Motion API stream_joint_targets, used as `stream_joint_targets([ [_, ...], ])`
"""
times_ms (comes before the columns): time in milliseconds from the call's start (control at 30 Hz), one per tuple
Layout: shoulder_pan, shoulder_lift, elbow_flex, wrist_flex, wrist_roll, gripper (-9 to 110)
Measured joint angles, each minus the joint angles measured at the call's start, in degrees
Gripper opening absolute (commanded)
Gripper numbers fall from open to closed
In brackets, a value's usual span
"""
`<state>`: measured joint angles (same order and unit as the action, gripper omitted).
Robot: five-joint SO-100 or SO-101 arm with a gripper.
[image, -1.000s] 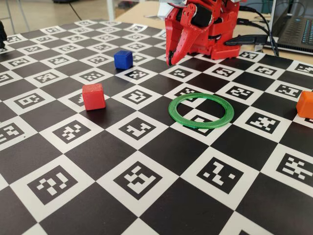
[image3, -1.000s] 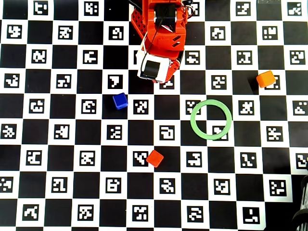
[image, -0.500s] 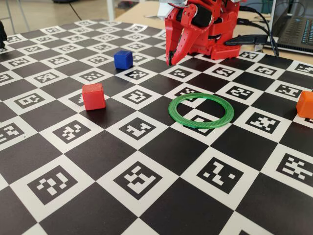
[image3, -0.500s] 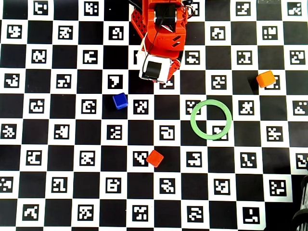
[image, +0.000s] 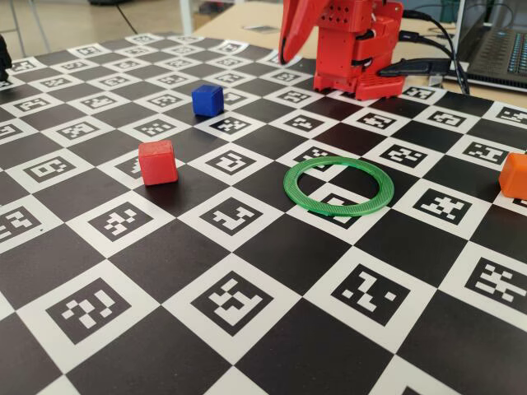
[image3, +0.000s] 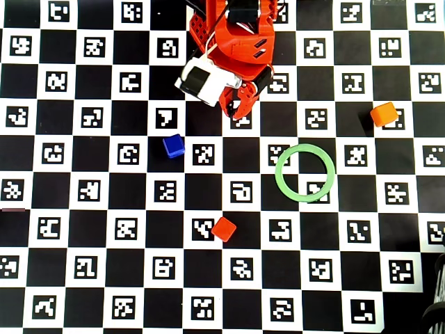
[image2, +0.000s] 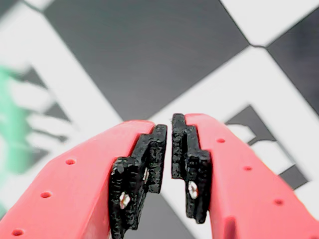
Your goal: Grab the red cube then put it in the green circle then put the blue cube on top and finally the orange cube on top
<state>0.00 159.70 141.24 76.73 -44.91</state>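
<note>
The red cube sits alone on the checkered board, left of the green circle, which lies flat with nothing inside it. Further back and to the left is the blue cube. The orange cube stands at the right edge. My red gripper hangs raised near the arm's base, far from all cubes. Its black pads are almost touching, with nothing between them. A green blur shows at the left of the wrist view.
The arm's red base stands at the back middle of the board. Behind it, off the board, are black cables and a laptop. The board is covered with printed marker squares.
The gripper has lifted off the board and swung upward and forward from its folded pose. In the overhead view its wrist has turned, so the jaws show. The cubes and ring have not moved.
</note>
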Motion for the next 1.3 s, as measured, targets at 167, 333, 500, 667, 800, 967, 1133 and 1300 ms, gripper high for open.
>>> stream_joint_targets([
  [167, 0.00, -16.87, -19.25, 7.73, 9.14, -6],
  [333, 0.00, -29.62, -34.01, 13.36, 16.70, -6],
  [500, 0.44, -40.61, -44.91, 16.88, 21.62, -6],
  [667, 1.58, -52.56, -55.37, 18.98, 25.58, -4],
  [800, 2.20, -62.05, -62.75, 19.16, 28.92, -3],
  [967, 2.55, -74.71, -71.54, 18.72, 33.22, 11],
  [1133, 2.55, -82.18, -78.66, 17.84, 37.18, 22],
  [1300, 2.55, -88.33, -84.55, 17.75, 43.59, 35],
])
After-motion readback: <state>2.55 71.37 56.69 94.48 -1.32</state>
